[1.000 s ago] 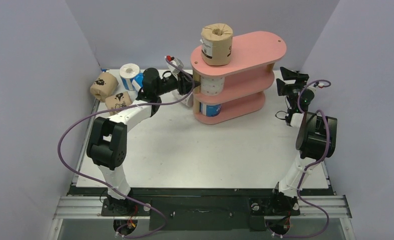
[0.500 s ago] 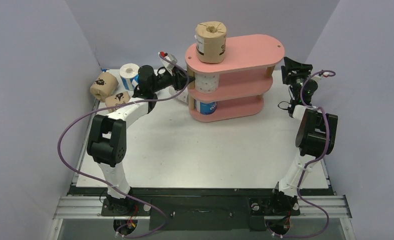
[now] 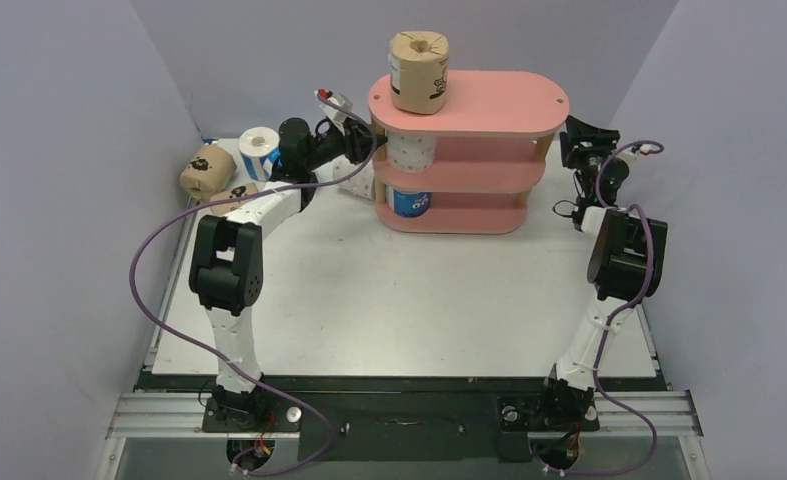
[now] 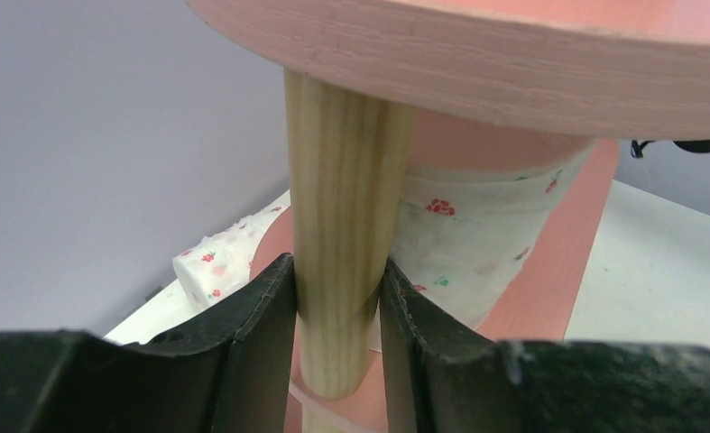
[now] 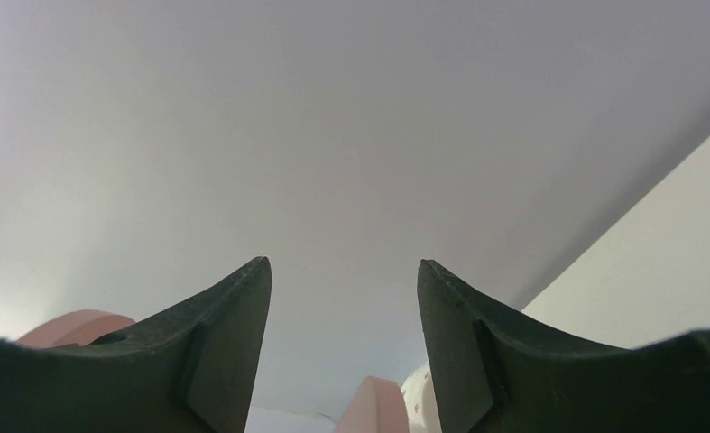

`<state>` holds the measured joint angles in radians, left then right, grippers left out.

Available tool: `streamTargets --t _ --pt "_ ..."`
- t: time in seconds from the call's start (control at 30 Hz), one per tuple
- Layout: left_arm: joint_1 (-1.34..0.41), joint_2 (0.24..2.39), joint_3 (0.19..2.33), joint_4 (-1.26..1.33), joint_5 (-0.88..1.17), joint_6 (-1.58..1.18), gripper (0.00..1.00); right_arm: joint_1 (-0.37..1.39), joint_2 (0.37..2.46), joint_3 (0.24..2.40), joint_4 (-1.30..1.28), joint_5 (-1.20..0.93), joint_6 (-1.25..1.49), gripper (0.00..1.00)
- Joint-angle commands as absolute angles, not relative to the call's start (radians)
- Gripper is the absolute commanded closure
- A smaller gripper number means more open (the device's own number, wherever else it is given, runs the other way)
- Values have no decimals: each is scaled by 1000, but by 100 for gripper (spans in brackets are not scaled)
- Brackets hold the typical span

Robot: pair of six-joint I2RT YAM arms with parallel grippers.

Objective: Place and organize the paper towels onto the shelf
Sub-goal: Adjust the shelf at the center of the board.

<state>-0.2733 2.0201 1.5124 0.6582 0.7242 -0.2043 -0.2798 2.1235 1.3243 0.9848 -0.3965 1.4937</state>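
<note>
Wooden post (image 4: 344, 180) of the shelf (image 4: 477, 54) sits pinched in the left hand (image 4: 337, 275).

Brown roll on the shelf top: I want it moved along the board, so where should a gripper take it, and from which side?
Pinch its wrapped round wall, coming down from above. The brown roll stands upright, core hole up, at the left end of the shelf's top board, with nothing over it. Probably the left gripper, once it lets go of the post.
</note>
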Motion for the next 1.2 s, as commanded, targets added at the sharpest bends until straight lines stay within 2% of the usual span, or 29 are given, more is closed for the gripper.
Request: streamTargets --t 0.0,0.1,0.13,0.2,0.23,0.3,0.37,0.57,0.63,0.73,0.83,0.97,1.07,1.17 --pt "-287 2079 1576 637 663 -261 96 -276 2090 1240 1148 -363 1526 42" --pt "-288 2077 1572 648 661 -271 94 -280 2057 1182 1166 -346 1521 40" --pt "-286 2068 1561 655 656 -273 90 -281 2049 1174 1164 -345 1515 40" --pt "-279 2041 1530 682 641 -283 77 -283 2014 1150 1160 -331 1506 38" --pt "-275 2029 1516 704 630 -294 63 -285 2003 1135 1155 -327 1498 37" --pt "-263 1987 1456 724 608 -306 46 -287 1966 1115 1133 -321 1477 35" --pt "-249 1926 1406 746 591 -306 37 -292 1919 1090 1099 -316 1451 33" --pt "-193 1785 1206 878 514 -402 23 -311 1768 968 1002 -284 1408 28" --pt "-173 1737 1151 889 477 -442 11 -315 1703 911 960 -266 1391 27" --pt "-151 1664 1085 880 398 -472 1 -321 1565 802 878 -219 1354 25" --pt "-147 1571 1030 798 324 -465 3 -313 1429 734 689 -160 1265 22" --pt "-146 1482 999 665 197 -485 4 -237 1199 681 448 47 1121 16" --pt "-146 1439 976 611 135 -554 4 -163 1121 638 374 129 1076 10" --pt "-146 1440 999 522 110 -631 4 -150 1049 547 359 150 1138 9"
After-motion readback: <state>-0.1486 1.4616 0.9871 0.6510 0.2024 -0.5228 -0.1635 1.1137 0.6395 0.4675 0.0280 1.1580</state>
